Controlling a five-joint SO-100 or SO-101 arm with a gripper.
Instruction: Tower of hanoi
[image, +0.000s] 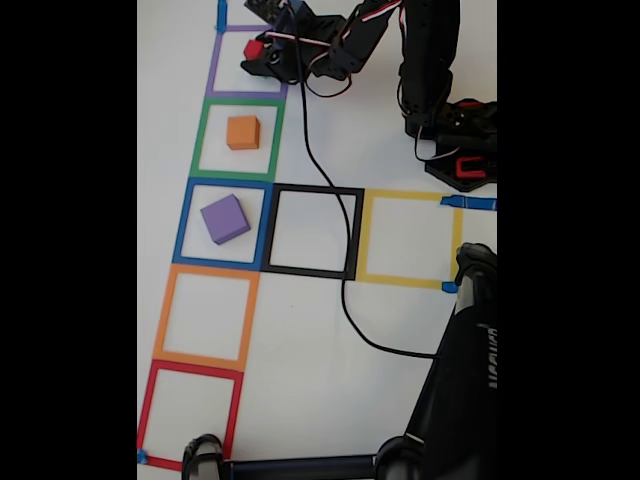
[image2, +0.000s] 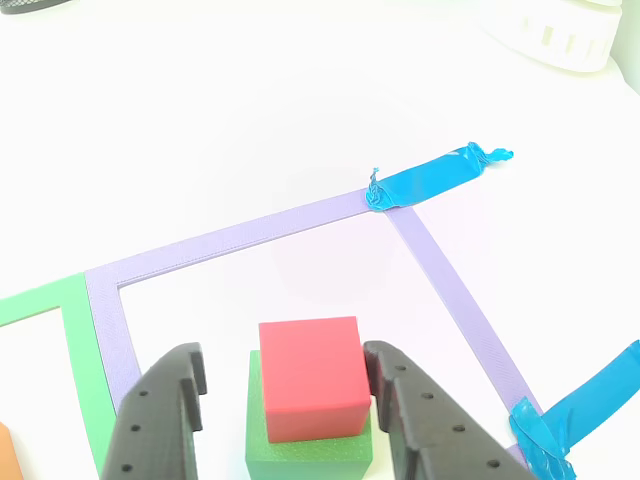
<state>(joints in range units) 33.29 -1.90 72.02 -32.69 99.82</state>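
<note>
Straddling red cube (image2: 310, 378) atop green cube (image2: 308, 448) inside purple square (image2: 250, 235), gripper (image2: 285, 385) spread.

Red cube (image2: 310, 378) between hand (image2: 285, 372) fingers; purple-square floor beyond clear.

Red cube (image2: 312, 378) atop green (image2: 310, 455); orange (image: 242, 132), purple (image: 225, 219) apart.

The fixed view looks steeply down from high over the white table (image: 400, 330), taking in the whole row of tape squares and the arm at the far end. The other view sits low and close behind the gripper (image2: 285, 385), facing forward. Both share the purple tape square (image: 214, 70).
</note>
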